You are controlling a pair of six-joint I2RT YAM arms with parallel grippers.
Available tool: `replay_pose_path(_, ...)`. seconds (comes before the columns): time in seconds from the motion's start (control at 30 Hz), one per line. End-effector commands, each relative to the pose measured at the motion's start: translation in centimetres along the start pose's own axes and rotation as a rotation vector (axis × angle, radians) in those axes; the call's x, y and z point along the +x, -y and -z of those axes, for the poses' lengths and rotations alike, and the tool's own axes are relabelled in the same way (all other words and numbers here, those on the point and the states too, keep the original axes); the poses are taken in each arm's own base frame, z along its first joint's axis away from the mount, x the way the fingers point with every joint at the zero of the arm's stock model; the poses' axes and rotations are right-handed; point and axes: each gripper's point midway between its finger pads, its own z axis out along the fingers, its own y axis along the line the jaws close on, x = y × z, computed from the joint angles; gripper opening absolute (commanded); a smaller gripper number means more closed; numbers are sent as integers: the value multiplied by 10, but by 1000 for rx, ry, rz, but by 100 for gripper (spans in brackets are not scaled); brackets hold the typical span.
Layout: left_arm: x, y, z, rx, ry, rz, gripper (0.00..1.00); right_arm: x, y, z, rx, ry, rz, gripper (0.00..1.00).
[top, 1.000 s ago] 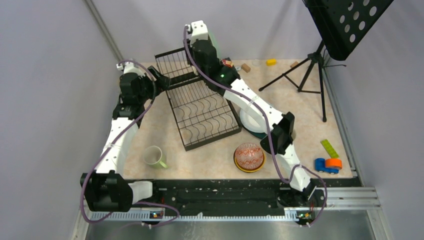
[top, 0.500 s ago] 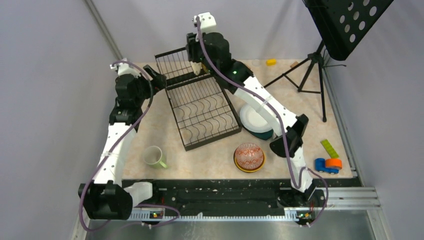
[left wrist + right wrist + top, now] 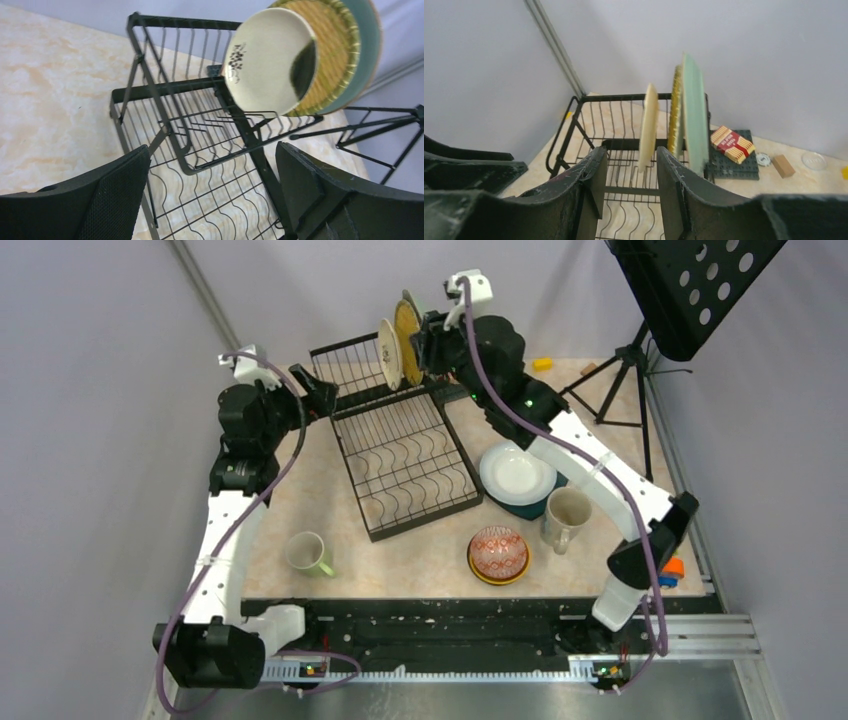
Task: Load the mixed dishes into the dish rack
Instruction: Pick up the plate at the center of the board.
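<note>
The black wire dish rack point(image 3: 400, 455) stands mid-table. In its raised back section three plates stand on edge: a cream plate with a dark flower point(image 3: 265, 60), a yellow woven one point(image 3: 325, 55) and a pale teal one point(image 3: 367, 55). My right gripper point(image 3: 631, 175) hovers just right of them point(image 3: 430, 345), open, with nothing between its fingers. My left gripper point(image 3: 212, 190) is wide open and empty over the rack's left rim point(image 3: 318, 392). A white plate point(image 3: 517, 473) lies on a dark teal one; a cream mug point(image 3: 565, 518), a green mug point(image 3: 308, 553) and a red-patterned bowl point(image 3: 498, 552) nested in a yellow one sit on the table.
A black tripod music stand point(image 3: 620, 380) occupies the back right. Right of the rack's back section are a dark baseplate with a red-yellow pack point(image 3: 732, 144), a wooden block point(image 3: 783, 166) and a yellow block point(image 3: 542, 364). Grey walls close in on the left and back.
My right arm has drawn back to the right from the rack's upper section, uncovering the upright plates and the cream mug. My left gripper opened a little wider and rose a little.
</note>
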Motion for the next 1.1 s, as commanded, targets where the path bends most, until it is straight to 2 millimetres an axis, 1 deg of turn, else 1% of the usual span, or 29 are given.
replay_pose_path(0.0, -34, 44, 13, 194, 69, -81, 99, -43, 34, 27, 46, 137, -96, 43)
replay_pose_path(0.07, -33, 56, 15, 260, 59, -94, 99, -36, 54, 35, 82, 136, -124, 43)
replay_pose_path(0.1, -32, 62, 16, 298, 53, -104, 99, -30, 65, 38, 100, 128, -142, 43)
replay_pose_path(0.13, -29, 71, 19, 355, 41, -125, 99, -24, 76, 41, 117, 119, -165, 43)
replay_pose_path(0.2, -21, 95, 27, 520, 29, -223, 99, -10, 100, 48, 151, 95, -208, 43)
replay_pose_path(0.23, -18, 103, 30, 561, 27, -257, 99, -3, 112, 53, 170, 81, -222, 43)
replay_pose_path(0.27, -14, 109, 32, 593, 18, -282, 99, 6, 126, 58, 194, 64, -237, 43)
replay_pose_path(0.3, -11, 113, 33, 617, 4, -300, 99, 22, 141, 62, 223, 33, -257, 43)
replay_pose_path(0.37, -3, 122, 34, 650, -24, -323, 99, 42, 166, 71, 262, -11, -313, 43)
replay_pose_path(0.47, 13, 133, 32, 672, -74, -356, 99, 70, 199, 85, 313, -74, -400, 43)
replay_pose_path(0.57, 29, 146, 32, 696, -105, -402, 99, 90, 213, 95, 337, -121, -431, 43)
replay_pose_path(0.67, 42, 159, 32, 736, -134, -412, 99, 108, 221, 103, 369, -179, -407, 43)
replay_pose_path(0.77, 52, 169, 36, 770, -160, -415, 99, 131, 234, 113, 433, -260, -379, 43)
replay_pose_path(0.9, 70, 174, 38, 788, -199, -427, 99, 161, 258, 130, 530, -354, -358, 43)
replay_pose_path(1.07, 90, 174, 40, 791, -250, -419, 99, 195, 287, 149, 597, -429, -403, 43)
